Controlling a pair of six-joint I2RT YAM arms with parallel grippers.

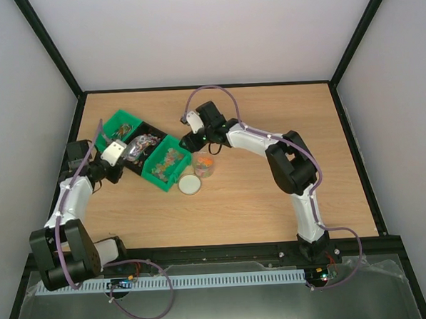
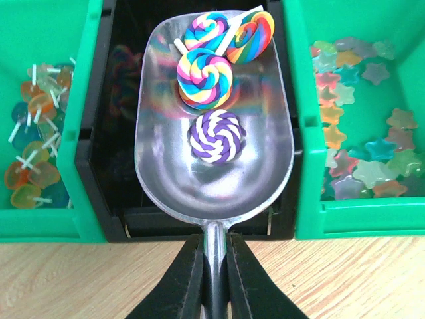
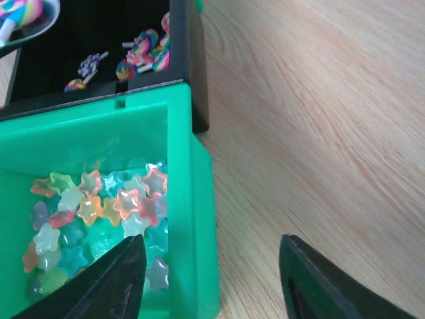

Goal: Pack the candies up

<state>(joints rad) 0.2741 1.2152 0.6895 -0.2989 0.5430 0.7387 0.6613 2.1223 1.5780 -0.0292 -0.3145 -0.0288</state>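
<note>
Top view: wooden table (image 1: 272, 192) with a laminate grain. At its left, three open plastic bins stand in a slanted row: a green bin (image 1: 120, 126) farthest, a black bin (image 1: 146, 143) in the middle, and a second green bin (image 1: 157, 178) nearest the centre, all holding candies (image 1: 169, 159). Just right of the row is a small clear jar (image 1: 205, 165), open and partly filled. A round whitish lid (image 1: 189, 183) lies flat just beside it on the near side. The left gripper (image 1: 123, 155) is at the black bin. The right gripper (image 1: 189, 141) hovers by the second green bin's far right corner, near the jar. Left wrist view: the jaws are clamped narrow on the thin handle of a metal scoop (image 2: 212, 186), rounded and mirror-bright. It carries four swirl lollipops (image 2: 204, 78), glossy discs on white sticks, three rainbow and one purple-and-white, and is poised above the black bin. The flanking bins hold translucent round lollipops (image 2: 33, 153), orange and blue, at left, and translucent star candies (image 2: 352, 166) at right. Right wrist view: the black fingers (image 3: 113, 286) are spread wide with nothing between them, over the star bin's wall and bare table. Step in hand, by judgement: taking a scooped load to the jar. The next move likely calls for swinging the scoop level and rightward over the jar mouth, then tipping it slowly. The loose discs may slide off early.
</note>
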